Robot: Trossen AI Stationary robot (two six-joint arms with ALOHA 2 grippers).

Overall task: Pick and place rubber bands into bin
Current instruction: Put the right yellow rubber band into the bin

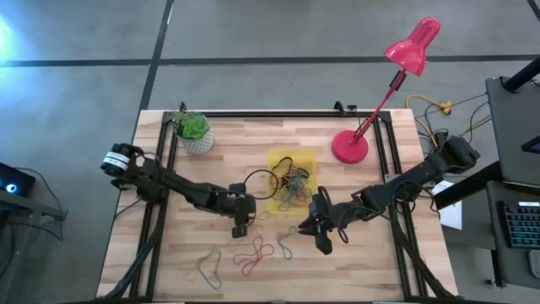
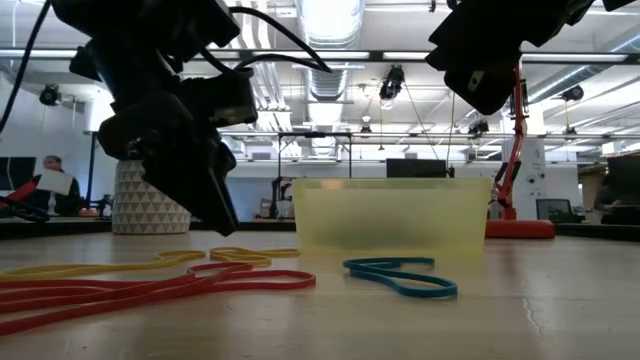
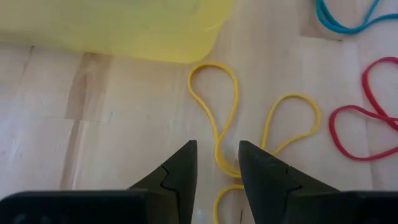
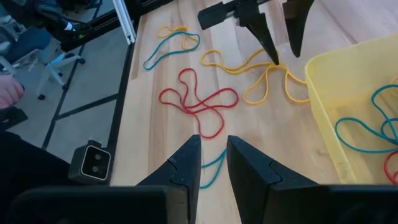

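The left pincer [image 3: 216,167] hangs low over the tabletop [image 1: 354,266] just beside the bin [image 1: 292,180], its fingers apart and straddling a yellow rubber band [image 3: 217,124] without gripping it. The right pincer [image 4: 213,163], fingers also apart and empty, hovers above a teal band [image 2: 400,277]. More rubber bands [image 1: 297,189] lie inside the bin; a red band [image 4: 200,102] lies loose nearby.
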